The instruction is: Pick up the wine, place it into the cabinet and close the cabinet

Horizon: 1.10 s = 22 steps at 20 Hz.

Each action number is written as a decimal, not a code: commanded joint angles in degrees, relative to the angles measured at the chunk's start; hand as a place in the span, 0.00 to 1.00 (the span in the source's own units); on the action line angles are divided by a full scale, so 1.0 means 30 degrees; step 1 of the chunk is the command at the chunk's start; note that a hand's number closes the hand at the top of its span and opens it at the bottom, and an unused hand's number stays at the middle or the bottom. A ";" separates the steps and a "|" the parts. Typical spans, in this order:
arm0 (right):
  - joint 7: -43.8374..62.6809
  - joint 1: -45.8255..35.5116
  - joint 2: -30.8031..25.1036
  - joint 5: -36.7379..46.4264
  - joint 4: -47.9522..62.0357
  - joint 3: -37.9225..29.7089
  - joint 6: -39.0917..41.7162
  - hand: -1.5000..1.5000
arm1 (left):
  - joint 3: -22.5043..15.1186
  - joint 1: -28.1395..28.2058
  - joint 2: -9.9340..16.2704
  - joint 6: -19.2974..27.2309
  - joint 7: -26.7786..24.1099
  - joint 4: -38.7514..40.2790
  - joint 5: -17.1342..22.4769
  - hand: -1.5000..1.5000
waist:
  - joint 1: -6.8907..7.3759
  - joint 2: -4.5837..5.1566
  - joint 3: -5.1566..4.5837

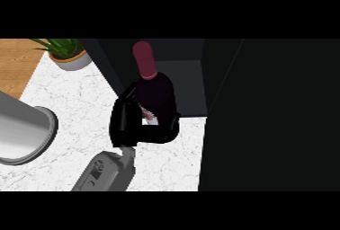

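The wine bottle [158, 90] is dark with a dark red capped neck pointing up and away from me. My left hand [133, 123] is shut on its lower body, thumb curled round the near and right side and fingers on the left. The bottle is held above the white marble counter [73, 99], just in front of the left part of the dark cabinet's open compartment [189, 83]. A wide black panel [266, 112], seemingly the cabinet's open door, fills the right of the view. My right hand does not show.
A potted green plant [66, 54] in a grey pot stands at the counter's back left, beside a wooden surface [16, 63]. A large grey cylinder [23, 128] juts in from the left edge, close to the hand's left side.
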 commanded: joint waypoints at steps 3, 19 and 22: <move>0.1465 0.1486 -0.0172 -0.2784 -0.4109 -0.0829 0.0216 0.00 | 0.0298 -0.2149 -0.0055 0.1156 -0.0105 0.2771 0.0138 1.00 | -0.0112 0.0009 0.0000; 0.1920 0.1233 0.0358 -0.2609 -0.3954 -0.0255 0.0848 0.00 | -0.1522 -0.3529 -0.0057 0.0886 -0.5916 0.9476 0.4975 1.00 | -0.0314 0.0056 -0.0026; 0.2251 0.0377 0.0568 -0.2496 -0.3566 -0.0639 0.0573 0.00 | -0.0486 -0.4261 -0.0057 -0.0144 -0.6895 1.1082 0.6008 1.00 | -0.0221 0.0095 -0.0036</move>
